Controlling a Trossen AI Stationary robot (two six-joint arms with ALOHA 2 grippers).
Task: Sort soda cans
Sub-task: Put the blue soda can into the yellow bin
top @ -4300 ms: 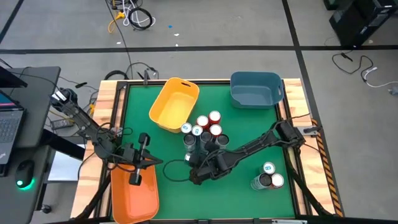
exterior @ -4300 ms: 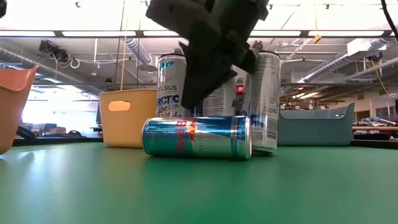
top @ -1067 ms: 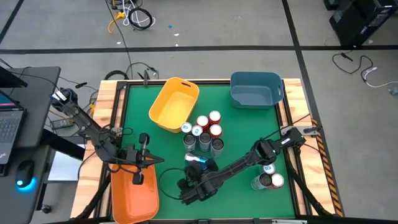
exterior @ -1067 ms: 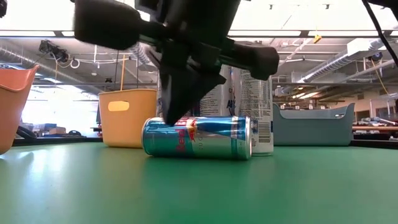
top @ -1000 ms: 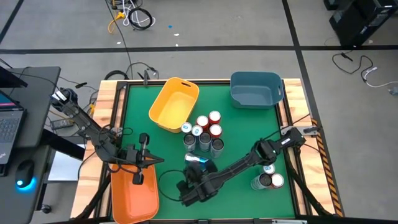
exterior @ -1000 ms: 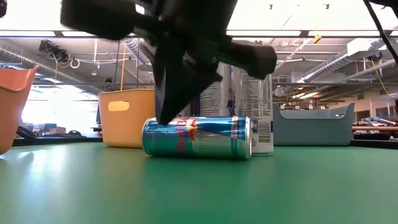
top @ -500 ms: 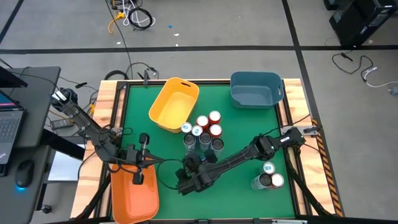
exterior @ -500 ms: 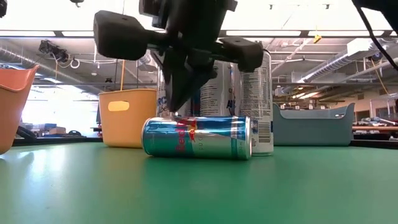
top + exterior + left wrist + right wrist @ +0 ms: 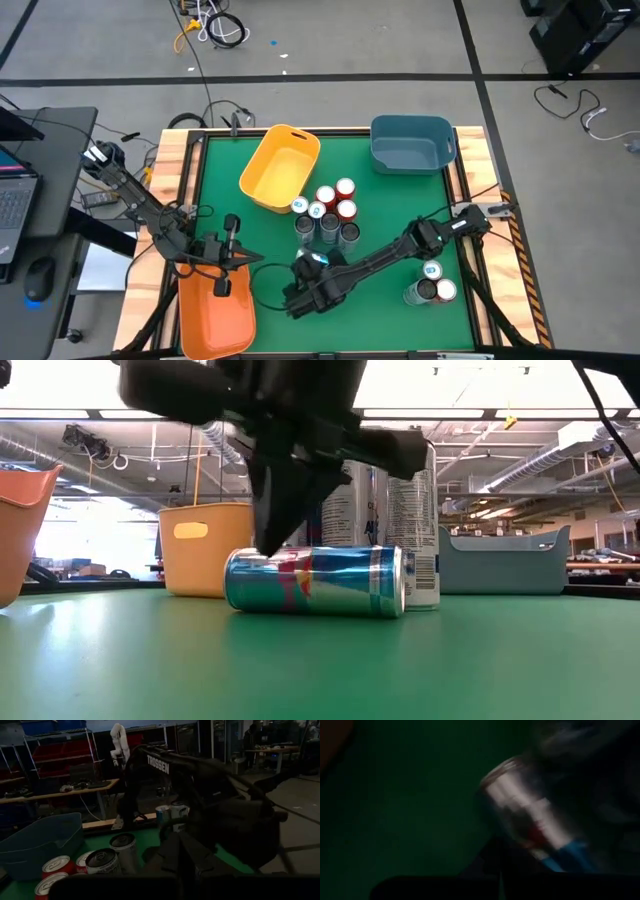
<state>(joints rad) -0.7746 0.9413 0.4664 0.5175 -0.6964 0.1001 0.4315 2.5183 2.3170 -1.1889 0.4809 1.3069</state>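
Observation:
A blue-and-silver soda can [image 9: 315, 580] lies on its side on the green table, in front of a cluster of standing cans [image 9: 325, 215]; it also shows in the high view [image 9: 318, 259] and the right wrist view [image 9: 530, 820]. My right gripper [image 9: 268, 545] is shut and slants down onto the lying can's left end. Three more cans [image 9: 432, 285] stand at the right. My left gripper [image 9: 187, 852] is shut and hovers level over the orange bin [image 9: 215, 315], touching nothing. My right gripper touches the lying can with its shut fingertips, on the upper near side [image 9: 262, 555] close to the can's left end. The fingers slant down from the table's right side. The can lies full length on the table, its long axis running left to right.
A yellow bin [image 9: 280, 165] stands at the far left and a blue bin [image 9: 412, 142] stands at the far right. The standing cans are right behind the lying one. Open green table lies toward the near edge.
My right gripper, still shut, has shifted a little toward the near edge and turned at the wrist, its tips coming onto the lying can's left end. The can has rolled a bit about its length and slid slightly toward the table's left.

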